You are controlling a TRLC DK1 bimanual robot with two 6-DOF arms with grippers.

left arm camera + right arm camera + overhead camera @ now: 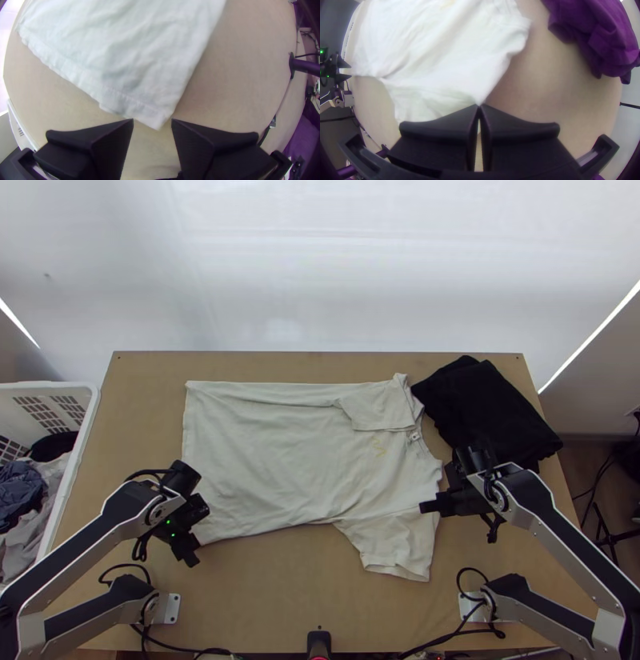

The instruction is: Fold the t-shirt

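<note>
The left gripper (194, 534) is open at the pale t-shirt's (272, 460) near hem corner. Seen from the left wrist, a corner of the t-shirt (133, 66) lies between the open fingers of that gripper (152, 122). At the shoulder side near the collar, the right gripper (430, 506) meets the cloth. In the right wrist view the fingers of the right gripper (479, 106) are together on the edge of the t-shirt (446, 63). The shirt lies flat, hem to the left and collar to the right; its far sleeve is folded inward, its near sleeve spread toward the near edge.
Dark folded cloth (488, 412) lies at the table's far right, close to the collar. A white laundry basket (88, 420) with clothes stands left of the table. Bare wood (272, 588) runs between the shirt and the near edge.
</note>
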